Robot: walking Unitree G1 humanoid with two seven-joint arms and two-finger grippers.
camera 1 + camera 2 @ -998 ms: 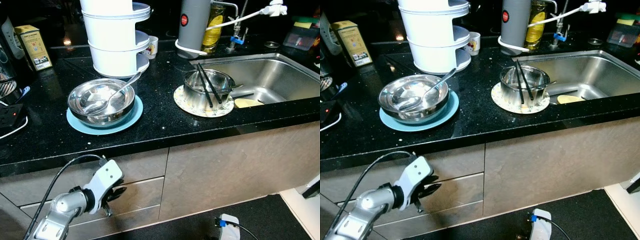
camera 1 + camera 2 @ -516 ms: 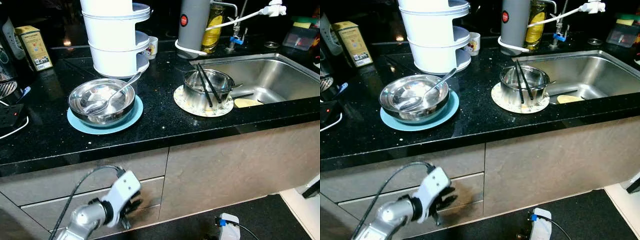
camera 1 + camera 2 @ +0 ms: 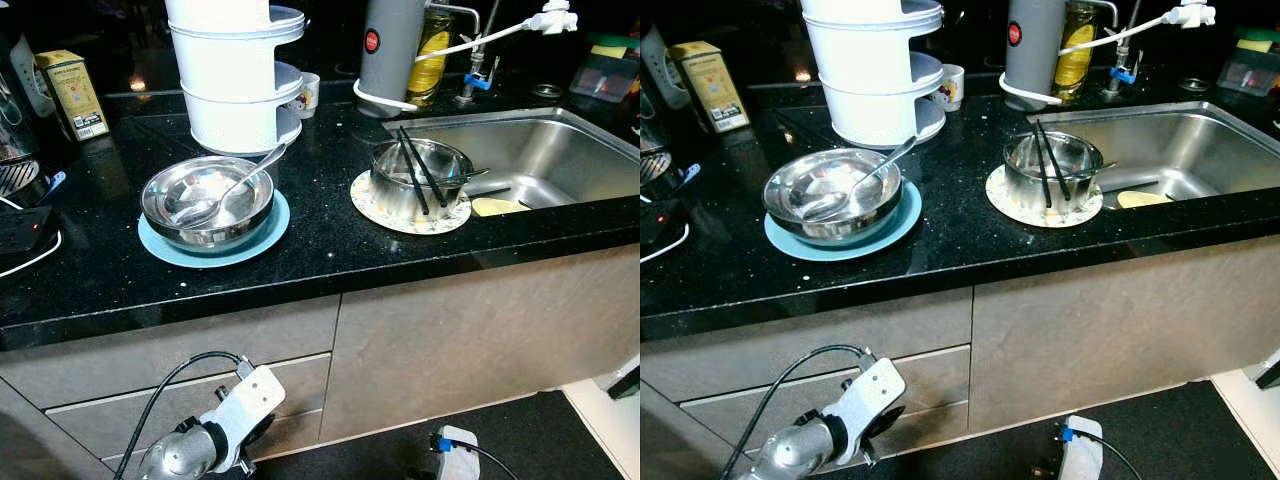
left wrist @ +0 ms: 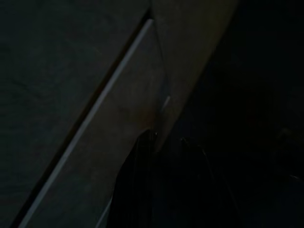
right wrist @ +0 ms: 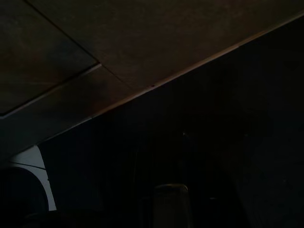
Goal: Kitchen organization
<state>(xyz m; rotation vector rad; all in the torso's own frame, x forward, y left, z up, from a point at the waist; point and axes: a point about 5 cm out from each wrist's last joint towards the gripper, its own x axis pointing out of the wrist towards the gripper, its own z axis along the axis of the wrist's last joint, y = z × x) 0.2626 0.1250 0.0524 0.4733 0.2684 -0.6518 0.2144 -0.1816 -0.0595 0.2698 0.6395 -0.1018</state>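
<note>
Steel bowl (image 3: 207,203) w/ spoon (image 3: 232,187) sits on blue plate (image 3: 262,237) on the counter; prob. light, slick (grip rim). Left gripper (image 3: 252,440) low by drawers, finger state unclear.

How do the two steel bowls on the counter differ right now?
The left bowl is wide and shallow, on a blue plate, holding a spoon. The right bowl is narrower and deeper, on a patterned plate beside the sink, holding black chopsticks. Both are shiny steel, upright.
</note>
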